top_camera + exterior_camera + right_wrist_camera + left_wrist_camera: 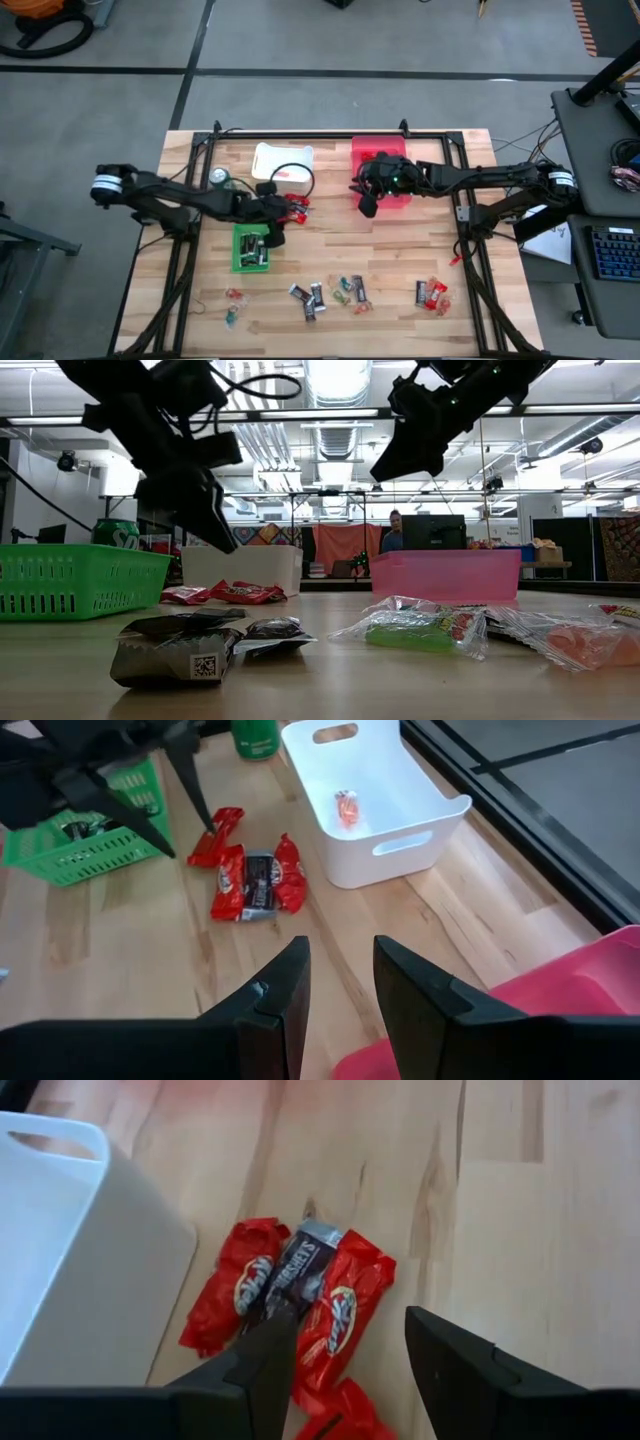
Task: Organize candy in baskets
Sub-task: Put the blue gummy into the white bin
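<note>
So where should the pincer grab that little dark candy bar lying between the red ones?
Probably across the two long sides of the small dark silver-ended wrapped bar, coming straight down from above. It lies flat between the red wrapped bars, so its narrow width fits the open left pincer and nothing covers it.

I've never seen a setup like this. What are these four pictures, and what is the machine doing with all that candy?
Two robot arms work at a wooden table. One picture looks straight down, one looks level across the tabletop, and two come from cameras on the arms' wrists. The left claw hangs open over red-wrapped bars and a dark mini bar beside the white basket. The right claw is open and empty, by the red basket. A green basket holds dark bars. More sweets lie loose.
</note>
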